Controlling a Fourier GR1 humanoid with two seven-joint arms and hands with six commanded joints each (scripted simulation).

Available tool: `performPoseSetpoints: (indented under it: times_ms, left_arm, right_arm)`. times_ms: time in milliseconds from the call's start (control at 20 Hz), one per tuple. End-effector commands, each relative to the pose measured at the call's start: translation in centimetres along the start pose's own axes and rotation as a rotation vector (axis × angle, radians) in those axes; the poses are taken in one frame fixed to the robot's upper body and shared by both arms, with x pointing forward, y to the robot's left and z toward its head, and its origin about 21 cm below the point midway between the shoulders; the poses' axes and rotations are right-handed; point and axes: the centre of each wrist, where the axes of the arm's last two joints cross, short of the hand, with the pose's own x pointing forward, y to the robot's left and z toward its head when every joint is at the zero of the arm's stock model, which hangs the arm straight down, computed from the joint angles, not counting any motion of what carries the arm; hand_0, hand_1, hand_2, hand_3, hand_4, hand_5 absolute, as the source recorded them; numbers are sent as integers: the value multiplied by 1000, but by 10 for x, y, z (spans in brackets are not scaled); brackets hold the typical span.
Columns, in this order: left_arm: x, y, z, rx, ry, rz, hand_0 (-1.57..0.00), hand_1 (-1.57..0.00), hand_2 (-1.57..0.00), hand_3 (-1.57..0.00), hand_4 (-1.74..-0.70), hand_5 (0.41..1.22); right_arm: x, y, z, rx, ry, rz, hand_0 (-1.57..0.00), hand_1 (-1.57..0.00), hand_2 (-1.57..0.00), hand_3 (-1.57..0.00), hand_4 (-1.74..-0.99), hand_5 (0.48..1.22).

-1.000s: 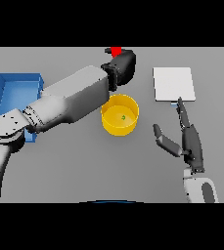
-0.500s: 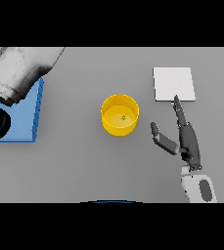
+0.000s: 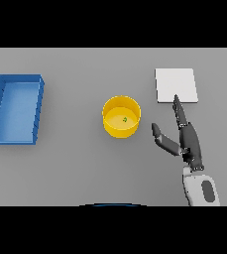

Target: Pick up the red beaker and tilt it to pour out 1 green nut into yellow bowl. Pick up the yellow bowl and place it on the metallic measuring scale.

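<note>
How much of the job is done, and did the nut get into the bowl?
Yes, the pouring looks done: a green nut lies in the yellow bowl. The right hand is open beside the bowl, holding nothing, and the left hand and beaker are out of view. Left to do: lift the bowl onto the scale.

The table (image 3: 75, 168) is plain grey. The bowl (image 3: 121, 117) is yellow, containing one small green nut (image 3: 125, 119). The tray (image 3: 16, 109) is blue. The scale (image 3: 176, 85) is a pale, unpatterned square. The right hand (image 3: 190, 144) is dark grey, on a white and grey forearm (image 3: 200, 189).
</note>
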Motion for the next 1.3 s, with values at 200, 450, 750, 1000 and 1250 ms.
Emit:
performPoseSetpoints:
  times_ms: [200,450,750,1000,1250]
  left_arm:
    - [-66,-40,7,21,312,246,-1571,-1571,-1571,-1552,-1741,1221]
    - [-104,-78,18,9,448,424,-1571,-1571,-1571,-1428,-1741,1221]
    - [-134,-131,37,-4,539,560,-1571,-1571,-1571,-1376,-1741,1221]
    - [-142,-167,56,-31,588,601,-1571,-1571,-1571,-1383,-1741,1221]
    - [-143,-174,95,-157,603,596,-1571,-1571,-1571,-1407,-1661,888]
  right_arm:
    - [-2,-4,4,25,-10,-12,1,1,1,1,-1157,666]
    - [-3,-1,1,33,-16,30,1,1,1,1,-1191,702]
    - [-5,-4,0,32,-2,44,1,1,1,1,-1205,704]
    - [-6,-5,-1,26,1,36,1,1,1,1,-1186,687]
    - [-6,-2,-2,33,-4,25,1,1,1,1,-1165,678]
